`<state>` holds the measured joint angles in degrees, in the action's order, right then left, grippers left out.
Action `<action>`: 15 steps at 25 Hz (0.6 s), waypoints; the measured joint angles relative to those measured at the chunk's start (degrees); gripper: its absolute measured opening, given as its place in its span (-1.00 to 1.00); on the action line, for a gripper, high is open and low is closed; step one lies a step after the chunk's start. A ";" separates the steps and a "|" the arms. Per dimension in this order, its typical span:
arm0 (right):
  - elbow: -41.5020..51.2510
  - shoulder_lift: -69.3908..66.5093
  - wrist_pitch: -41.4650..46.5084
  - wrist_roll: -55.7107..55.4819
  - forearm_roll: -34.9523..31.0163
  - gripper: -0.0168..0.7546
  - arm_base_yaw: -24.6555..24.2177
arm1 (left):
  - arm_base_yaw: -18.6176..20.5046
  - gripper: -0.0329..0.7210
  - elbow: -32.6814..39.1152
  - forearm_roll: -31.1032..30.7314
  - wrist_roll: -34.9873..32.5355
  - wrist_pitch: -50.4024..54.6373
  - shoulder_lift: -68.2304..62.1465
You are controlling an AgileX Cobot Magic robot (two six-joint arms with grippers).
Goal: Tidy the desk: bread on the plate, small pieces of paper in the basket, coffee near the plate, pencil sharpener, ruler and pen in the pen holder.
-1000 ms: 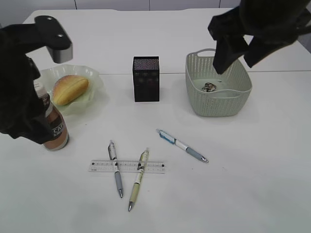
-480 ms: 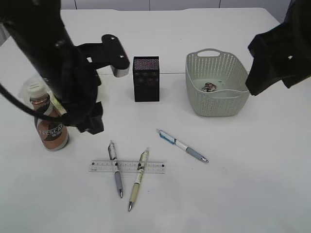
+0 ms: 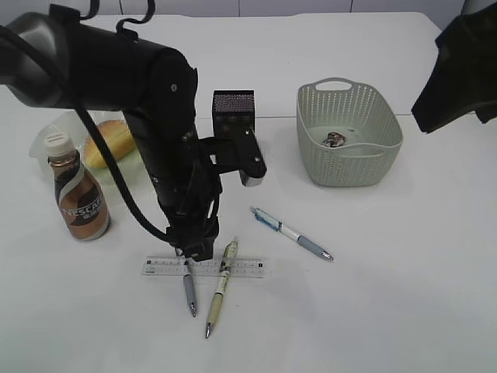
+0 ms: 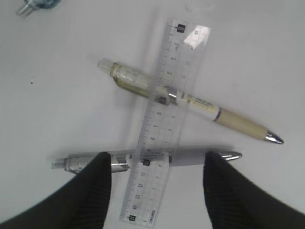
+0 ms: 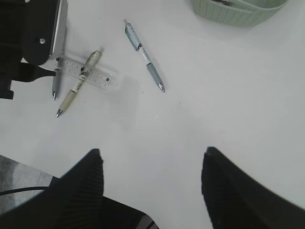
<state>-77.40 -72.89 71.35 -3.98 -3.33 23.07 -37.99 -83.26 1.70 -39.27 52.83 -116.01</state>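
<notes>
Clear plastic, the ruler (image 4: 161, 129) lay just ahead of my spread left pincer (image 4: 156, 188) across two pens, still unstowed, though bread (image 3: 109, 140) sat plated and coffee (image 3: 78, 198) stood nearby.

L arm (image 3: 116, 70): matte black, thick rounded tube, black cables looping off its top & down the near side, w/ a black bracket ending in a silver-grey block (image 3: 252, 167). Its fingers (image 4: 90, 191) are black w/ fine ribbed pads. R arm (image 3: 458, 70): black angular shape; its fingers (image 5: 81, 186) same ribbed black.
</notes>
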 joint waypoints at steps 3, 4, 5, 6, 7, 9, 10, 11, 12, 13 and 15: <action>0.00 0.00 0.00 0.00 0.00 0.28 0.00 | 0.01 0.27 -0.04 0.50 -0.19 -0.26 -1.33; 0.00 0.00 0.00 -0.11 0.00 0.28 0.00 | 0.01 0.27 -0.04 0.59 -0.19 -0.35 -1.59; 0.00 0.00 0.00 -0.11 0.00 0.28 0.00 | 0.01 0.28 -0.04 0.59 -0.19 -0.35 -2.00; 0.00 0.00 0.04 -0.11 0.00 0.28 0.00 | 0.01 0.27 -0.04 0.82 -0.28 -0.35 -2.33; 0.00 0.00 0.31 -0.11 0.00 0.28 0.00 | 0.01 0.28 -0.04 0.96 -0.32 -0.35 -2.55; 0.00 0.00 0.43 -0.11 0.00 0.28 0.00 | 0.01 0.28 -0.04 1.25 -0.42 -0.47 -2.92; 0.00 0.00 0.43 -0.11 0.00 0.28 0.00 | 0.01 0.28 -0.04 1.40 -0.42 -0.59 -3.04; 0.00 0.00 0.43 -0.11 0.00 0.28 0.00 | 0.01 0.27 -0.04 1.63 -0.42 -0.75 -3.17; 0.00 0.00 0.43 -0.11 0.00 0.28 0.00 | 0.01 0.28 -0.04 1.64 -0.46 -0.99 -3.27; 0.00 0.00 0.43 -0.11 0.00 0.28 0.00 | 0.01 0.28 -0.04 1.64 -0.55 -1.10 -3.54; 0.00 0.00 0.43 -0.11 0.00 0.28 0.00 | 0.01 0.28 -0.13 1.92 -0.68 -1.39 -3.88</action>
<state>-77.40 -72.89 71.78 -4.09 -3.33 23.07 -37.98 -83.40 3.62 -39.95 51.45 -119.89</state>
